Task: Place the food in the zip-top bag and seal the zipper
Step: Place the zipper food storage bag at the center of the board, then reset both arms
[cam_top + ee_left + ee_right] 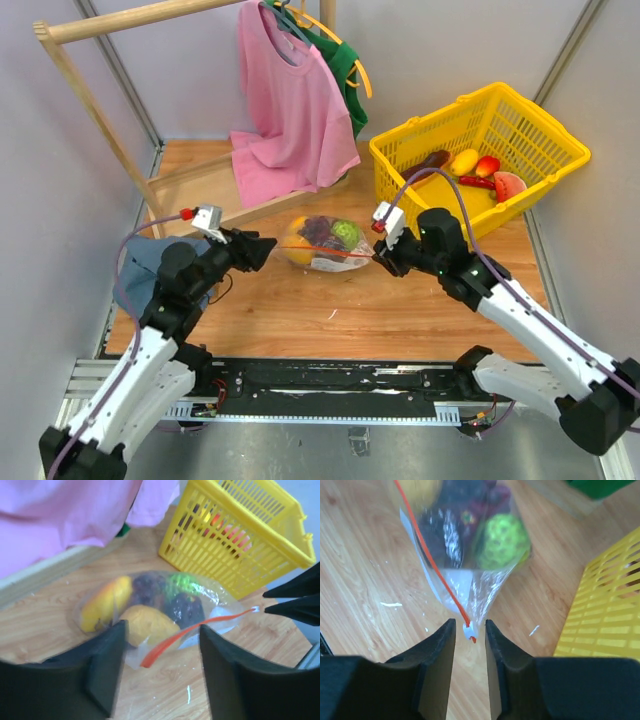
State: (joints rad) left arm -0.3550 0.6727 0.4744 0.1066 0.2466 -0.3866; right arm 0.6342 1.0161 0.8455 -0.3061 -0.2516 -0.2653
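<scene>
Left hand (262, 250): fingers apart, at left end of bag, gripping nothing.
Clear crinkly zip-top bag (322, 245): hung above wooden surface (330, 320) between both hands, holding orange-yellow, purple and green toy food (150, 624).
Thin red-orange zipper (175, 637): ran across to small white tab (468, 628).
Right hand (382, 258): fingers narrowly apart, straddled tab, not clamped.
Judgement: left should move away from bag. Right should open wider and back away from tab.
Yellow mesh basket (540, 125): held more toy food.
</scene>
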